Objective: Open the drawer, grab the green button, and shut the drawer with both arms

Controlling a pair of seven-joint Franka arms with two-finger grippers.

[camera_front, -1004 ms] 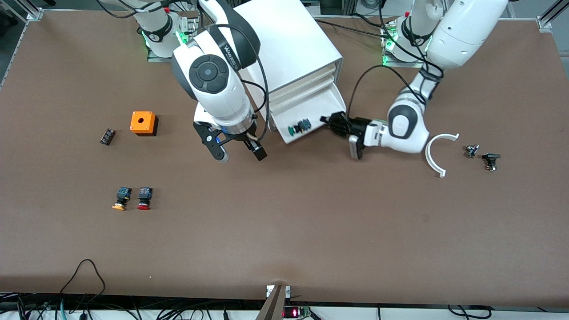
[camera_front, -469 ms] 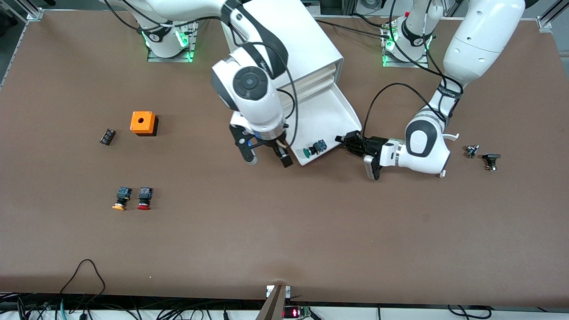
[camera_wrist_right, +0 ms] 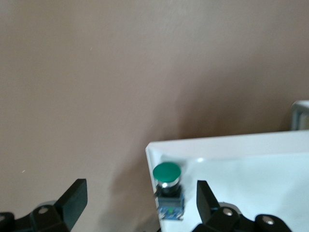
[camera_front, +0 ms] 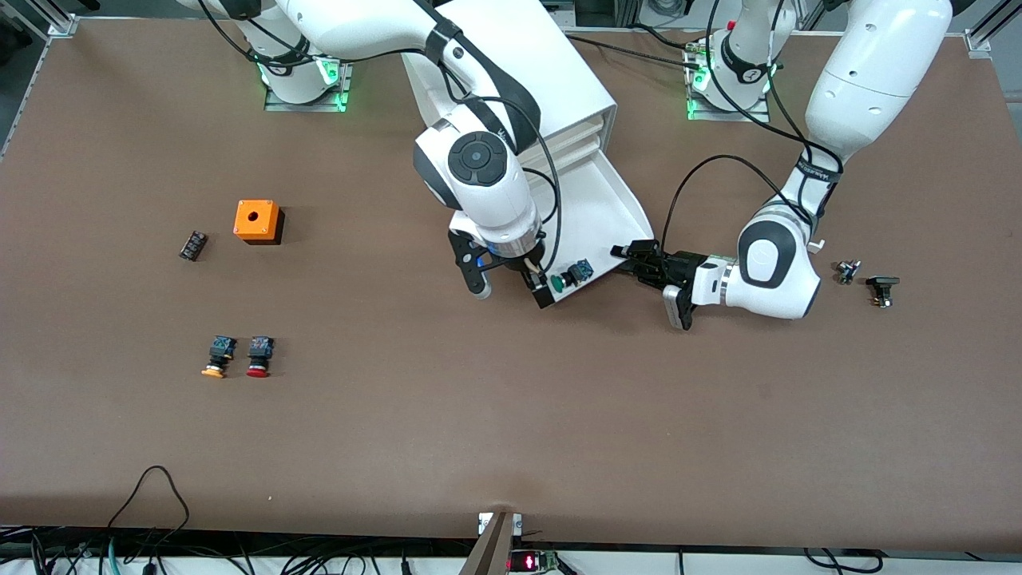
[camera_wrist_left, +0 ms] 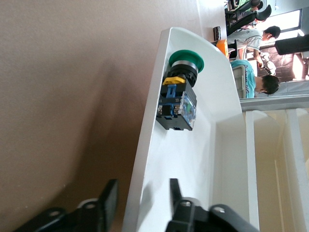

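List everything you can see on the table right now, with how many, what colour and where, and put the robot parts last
Cabinet: one, white, between the arm bases.
Drawer: one, white, bottommost, pulled open toward the front camera.
Green button: one, green cap, in the drawer's front corner.
Orange box: one, toward the right arm's end.
Small black part: one, beside the orange box.
Orange-capped button: one, nearer the front camera than the orange box.
Red-capped button: one, beside the orange-capped one.
Small dark parts: two, toward the left arm's end.
Right end effector: black, open, straddling the drawer's front corner by the green button.
Left end effector: black, fingers either side of the drawer's front wall.
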